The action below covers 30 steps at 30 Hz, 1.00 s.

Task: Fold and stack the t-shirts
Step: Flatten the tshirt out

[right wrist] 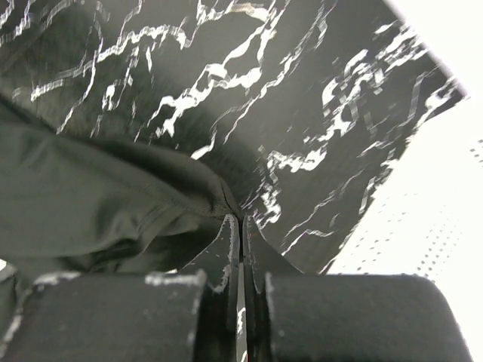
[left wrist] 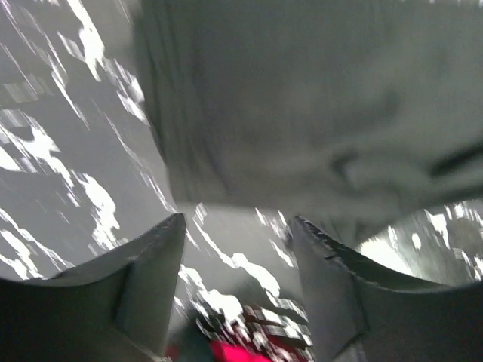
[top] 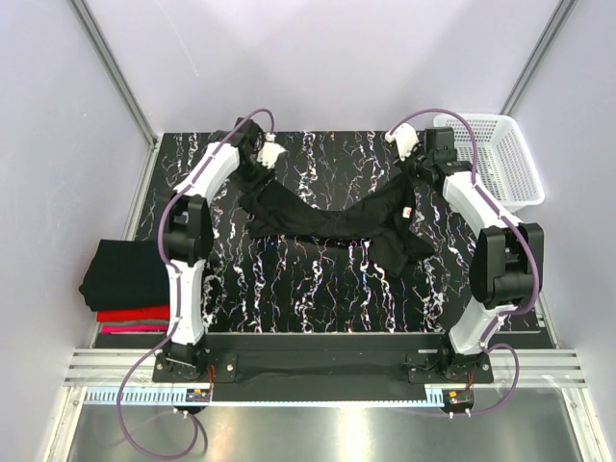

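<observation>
A plain black t-shirt [top: 327,219] lies crumpled and stretched across the far middle of the marble table, with a small white label [top: 408,213] near its right end. My right gripper [top: 412,154] is shut on a pinch of the shirt's edge [right wrist: 151,204] at the fingertips [right wrist: 241,219] and holds that end up. My left gripper [top: 266,154] is over the shirt's left end. In the blurred left wrist view its fingers [left wrist: 238,222] stand apart with nothing between them, and the cloth [left wrist: 302,98] lies just beyond the tips.
A stack of folded shirts [top: 125,274], black over red and pink, sits at the left edge of the table. A white mesh basket [top: 500,159] stands at the far right. The marble tabletop [top: 318,289] shows bare in front of the shirt.
</observation>
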Each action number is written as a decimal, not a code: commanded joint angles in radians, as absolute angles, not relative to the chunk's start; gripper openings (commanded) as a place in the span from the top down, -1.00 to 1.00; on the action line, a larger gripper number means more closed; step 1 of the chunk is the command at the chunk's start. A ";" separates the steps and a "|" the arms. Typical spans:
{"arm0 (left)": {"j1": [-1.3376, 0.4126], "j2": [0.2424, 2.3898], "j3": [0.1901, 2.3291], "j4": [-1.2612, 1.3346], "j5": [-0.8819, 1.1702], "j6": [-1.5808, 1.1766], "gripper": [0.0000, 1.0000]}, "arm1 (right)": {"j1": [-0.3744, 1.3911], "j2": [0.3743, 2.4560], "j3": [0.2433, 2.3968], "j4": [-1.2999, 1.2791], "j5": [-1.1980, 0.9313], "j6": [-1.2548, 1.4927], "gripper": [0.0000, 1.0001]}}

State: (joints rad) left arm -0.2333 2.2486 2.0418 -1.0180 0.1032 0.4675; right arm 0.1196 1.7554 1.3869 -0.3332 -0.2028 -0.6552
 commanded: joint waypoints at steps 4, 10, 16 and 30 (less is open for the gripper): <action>-0.192 2.088 1.940 -0.954 0.081 0.399 -0.08 | 0.120 1.689 1.419 -0.288 -0.221 -0.617 1.00; -0.170 2.219 2.065 -0.985 0.089 0.387 0.14 | 0.120 1.698 1.428 -0.304 -0.226 -0.620 1.00; -0.140 2.318 2.144 -1.026 0.126 0.379 0.19 | 0.120 1.684 1.428 -0.319 -0.216 -0.637 1.00; -0.114 2.427 2.214 -1.072 0.141 0.380 0.18 | 0.120 1.704 1.437 -0.328 -0.209 -0.649 1.00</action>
State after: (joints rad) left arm -0.1200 2.4157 2.1563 -1.0691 0.1131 0.3908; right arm 0.1196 1.7348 1.3949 -0.3424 -0.2035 -0.6346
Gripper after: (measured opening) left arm 0.415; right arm 0.012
